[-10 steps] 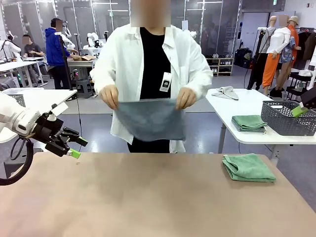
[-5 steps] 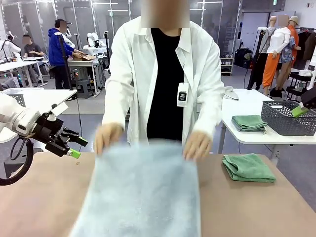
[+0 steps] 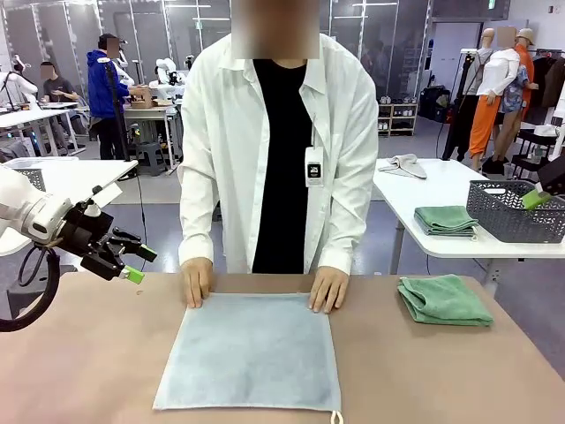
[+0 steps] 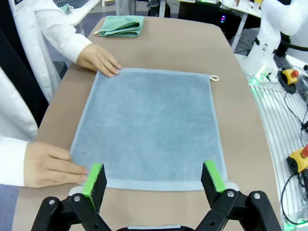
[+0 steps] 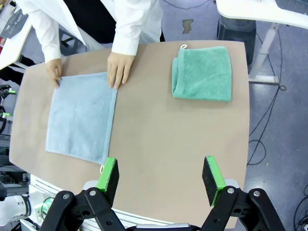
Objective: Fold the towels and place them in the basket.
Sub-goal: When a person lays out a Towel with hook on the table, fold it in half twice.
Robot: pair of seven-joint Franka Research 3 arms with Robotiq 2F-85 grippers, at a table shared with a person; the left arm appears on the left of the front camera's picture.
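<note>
A pale blue-grey towel (image 3: 252, 353) (image 4: 149, 125) (image 5: 82, 115) lies spread flat in the middle of the table. The person's hands (image 3: 196, 283) (image 3: 328, 290) press its two far corners. A mint green towel (image 3: 443, 300) (image 5: 202, 72) (image 4: 120, 25) lies folded at the table's right. The dark mesh basket (image 3: 503, 216) stands on a white side table at the right. My left gripper (image 3: 141, 264) (image 4: 154, 177) hangs open over the table's left edge, empty, facing the blue towel's side. High at the right, my right gripper (image 3: 536, 199) (image 5: 161, 175) is open and empty above the table.
Another folded green towel (image 3: 446, 219) lies on the white side table (image 3: 415, 190) beside the basket, with a grey cloth (image 3: 403, 164) farther back. The person stands at the table's far edge. Bare tabletop lies left and right of the blue towel.
The person brought the blue towel down from the air and spread it flat on the table, hands now on its far corners. Neither arm moved.
</note>
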